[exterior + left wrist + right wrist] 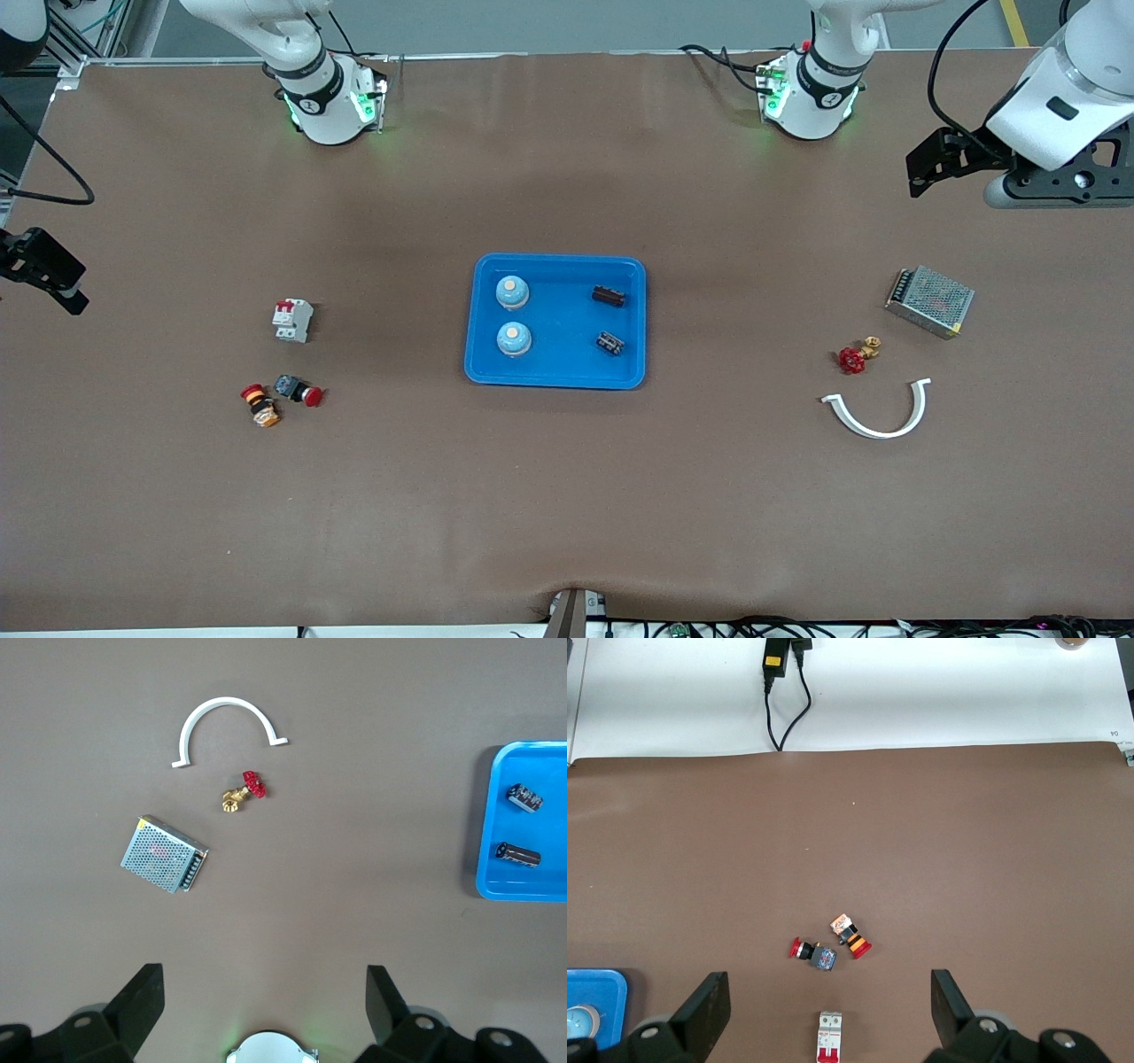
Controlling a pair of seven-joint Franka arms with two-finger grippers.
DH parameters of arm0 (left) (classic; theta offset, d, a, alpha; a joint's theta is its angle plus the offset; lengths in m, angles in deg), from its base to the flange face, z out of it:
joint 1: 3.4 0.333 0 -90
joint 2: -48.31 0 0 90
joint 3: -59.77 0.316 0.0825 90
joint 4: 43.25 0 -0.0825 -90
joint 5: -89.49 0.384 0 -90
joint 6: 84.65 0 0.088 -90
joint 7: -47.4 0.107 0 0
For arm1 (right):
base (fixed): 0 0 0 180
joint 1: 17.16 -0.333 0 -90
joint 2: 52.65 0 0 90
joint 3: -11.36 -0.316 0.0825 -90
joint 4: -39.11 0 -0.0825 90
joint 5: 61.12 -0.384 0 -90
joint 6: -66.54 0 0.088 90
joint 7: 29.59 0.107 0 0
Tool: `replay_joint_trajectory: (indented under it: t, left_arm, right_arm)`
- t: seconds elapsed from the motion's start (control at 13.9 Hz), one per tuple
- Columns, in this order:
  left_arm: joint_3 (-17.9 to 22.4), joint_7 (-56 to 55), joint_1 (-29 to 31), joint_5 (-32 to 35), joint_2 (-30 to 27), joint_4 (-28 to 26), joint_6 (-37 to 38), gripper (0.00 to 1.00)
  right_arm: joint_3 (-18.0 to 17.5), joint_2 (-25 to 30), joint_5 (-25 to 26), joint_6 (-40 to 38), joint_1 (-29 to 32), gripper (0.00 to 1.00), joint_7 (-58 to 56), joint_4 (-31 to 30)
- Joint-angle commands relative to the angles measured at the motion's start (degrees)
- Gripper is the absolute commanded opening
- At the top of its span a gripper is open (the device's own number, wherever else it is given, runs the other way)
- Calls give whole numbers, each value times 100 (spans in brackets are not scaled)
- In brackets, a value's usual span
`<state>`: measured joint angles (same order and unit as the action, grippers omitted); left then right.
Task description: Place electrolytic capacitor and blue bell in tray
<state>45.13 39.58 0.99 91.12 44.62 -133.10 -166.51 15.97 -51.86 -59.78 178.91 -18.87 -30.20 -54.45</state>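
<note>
Covering the desk [567, 514] is a dull brown mat with faint creases; past its edge the right wrist view shows a white surface with black cables [784, 691]. More cables run along the desk edge nearest the front camera.

At the middle of the desk lies the tray [556, 379]. In it stand two blue bells [513, 292], both toward the right arm's end, one nearer the front camera than the other. Two electrolytic capacitors [608, 296] lie in it toward the left arm's end, apart from each other.

Toward the left arm's end of the desk lie a metal mesh box [929, 301], a red-handled brass valve [856, 356] and a white curved piece [879, 413]. Toward the right arm's end lie a white circuit breaker [292, 320] and two red push buttons [280, 397], just beside each other.

Both arms wait, their fingers spread wide and holding nothing. The left gripper [943, 159] is over bare mat at its own end of the desk; the right gripper [44, 270] is at the desk's edge at its own end.
</note>
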Motion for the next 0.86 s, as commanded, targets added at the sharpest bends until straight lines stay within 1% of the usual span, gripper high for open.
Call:
replay_joint_trajectory:
  t: [0.0, 0.43, 0.65, 0.79]
  left_arm:
    - [-29, 97, 133, 39, -149, -6, 82, 100]
    - [-21, 97, 142, 39, -149, 12, 73, 100]
    - [-21, 97, 142, 48, -141, 12, 47, 100]
    - [-29, 97, 133, 56, -132, 12, 47, 100]
  right_arm:
    - [23, -9, 121, 39, -40, 100, 8, 13]
    - [23, -9, 130, 153, -58, 100, 8, 31]
    - [31, -9, 130, 75, -23, 100, 17, 137]
    - [31, -87, 130, -283, 4, 100, 8, 145]
